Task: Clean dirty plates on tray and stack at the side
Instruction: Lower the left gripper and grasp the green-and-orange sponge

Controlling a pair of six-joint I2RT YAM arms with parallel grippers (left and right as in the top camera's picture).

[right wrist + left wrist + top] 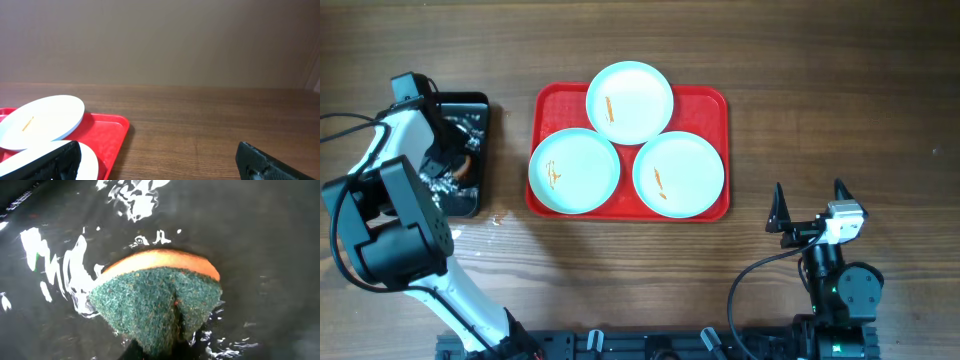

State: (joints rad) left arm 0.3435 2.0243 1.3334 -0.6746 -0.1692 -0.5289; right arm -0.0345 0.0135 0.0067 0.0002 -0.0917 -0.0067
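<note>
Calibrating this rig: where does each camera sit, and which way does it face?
Overhead: above the table, facing down on the red plastic tray; both arms show.
Left wrist: at the black rectangular bin, facing a pinched green sponge; fingers unclear.
Right wrist: low, facing across the table; open fingers show.
Shared: overhead and right wrist see the tray's pale round plates.

One overhead view, two wrist views
Overhead faces straight down on the table (820, 100), tray (705, 105) upper centre; left wrist sits close on a sponge (157, 305); right wrist looks low across the table, sharing the tray's corner at lower left
</note>
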